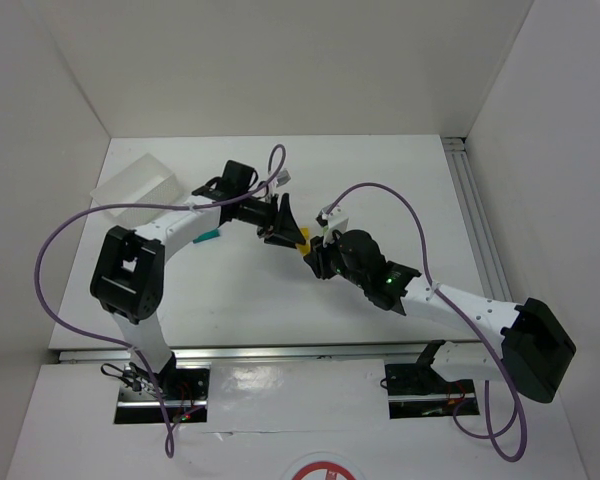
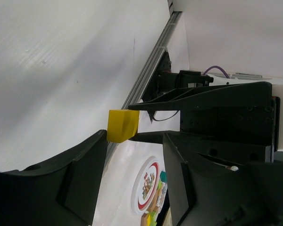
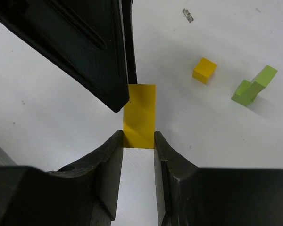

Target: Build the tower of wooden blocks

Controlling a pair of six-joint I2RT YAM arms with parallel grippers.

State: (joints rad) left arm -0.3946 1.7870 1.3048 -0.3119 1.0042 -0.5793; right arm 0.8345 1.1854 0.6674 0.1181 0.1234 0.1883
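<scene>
My right gripper (image 3: 138,139) is shut on the near end of a long yellow block (image 3: 139,113), which sticks out ahead of its fingertips. In the top view the yellow block (image 1: 303,240) sits between the two grippers at the table's middle. My left gripper (image 2: 136,136) is open, with its jaws wide apart; the yellow block's free end is between their tips, nearer one finger. A left gripper finger (image 3: 85,42) shows beside the block. A light green piece (image 3: 254,84) lies on the table. A teal piece (image 1: 208,236) lies beside the left arm.
A small yellow cube (image 3: 204,70) lies on the table near the green piece. A white tray (image 1: 135,185) stands at the back left. A metal rail (image 1: 470,200) runs along the table's right side. White walls close in the table.
</scene>
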